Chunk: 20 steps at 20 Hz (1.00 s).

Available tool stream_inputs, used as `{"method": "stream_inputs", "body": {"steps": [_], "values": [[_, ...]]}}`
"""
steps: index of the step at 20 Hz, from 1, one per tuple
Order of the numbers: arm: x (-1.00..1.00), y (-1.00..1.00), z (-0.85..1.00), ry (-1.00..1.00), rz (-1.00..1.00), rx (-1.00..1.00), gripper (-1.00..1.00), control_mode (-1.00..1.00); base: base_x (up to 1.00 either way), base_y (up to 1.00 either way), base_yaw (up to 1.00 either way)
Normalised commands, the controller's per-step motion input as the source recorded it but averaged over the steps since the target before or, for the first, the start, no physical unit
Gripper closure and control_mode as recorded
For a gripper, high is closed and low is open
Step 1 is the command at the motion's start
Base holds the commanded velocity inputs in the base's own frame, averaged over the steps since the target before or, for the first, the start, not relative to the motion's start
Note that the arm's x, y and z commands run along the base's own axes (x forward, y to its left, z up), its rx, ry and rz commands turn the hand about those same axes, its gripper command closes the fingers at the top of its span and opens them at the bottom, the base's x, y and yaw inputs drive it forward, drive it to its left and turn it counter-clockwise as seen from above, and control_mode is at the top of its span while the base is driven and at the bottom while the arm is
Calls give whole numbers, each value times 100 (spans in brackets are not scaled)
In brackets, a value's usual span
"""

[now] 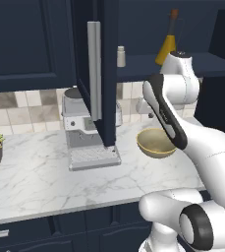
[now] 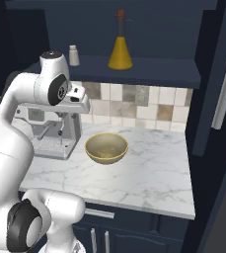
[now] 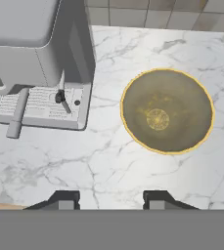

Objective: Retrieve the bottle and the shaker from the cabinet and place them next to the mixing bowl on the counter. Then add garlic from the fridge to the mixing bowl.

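The bottle (image 2: pixel 120 48) and shaker (image 2: pixel 73 55) are standing well apart on the open cabinet's shelf (image 2: pixel 149 66). The mixing bowl (image 3: pixel 167 110) is sitting on the marble table (image 3: pixel 108 166) beside an espresso machine (image 3: pixel 35 63). The gripper (image 3: pixel 110 201) is hovering above with jaws open and empty.

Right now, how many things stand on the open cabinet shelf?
2: the shaker at the shelf's left, the bottle to its right. Others may be hidden.

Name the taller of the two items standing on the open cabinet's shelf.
The yellow-amber glass bottle with a conical base and dark stopper is taller; the small pale grey-beige shaker beside it is far shorter.
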Motion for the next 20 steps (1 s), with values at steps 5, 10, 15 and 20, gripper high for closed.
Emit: {"method": "stream_inputs", "body": {"steps": [5, 10, 15, 20], "values": [[-1, -5, 2, -13, 0, 0, -100, -100, 0, 0, 0], [0, -13, 11, -12, -4, -1, -100, -100, 0, 0, 0], [0, -20, 22, -5, -12, -1, -100, -100, 0, 0, 0], [0, -22, 37, -8, -12, 0, -100, -100, 0, 0, 0]]}}
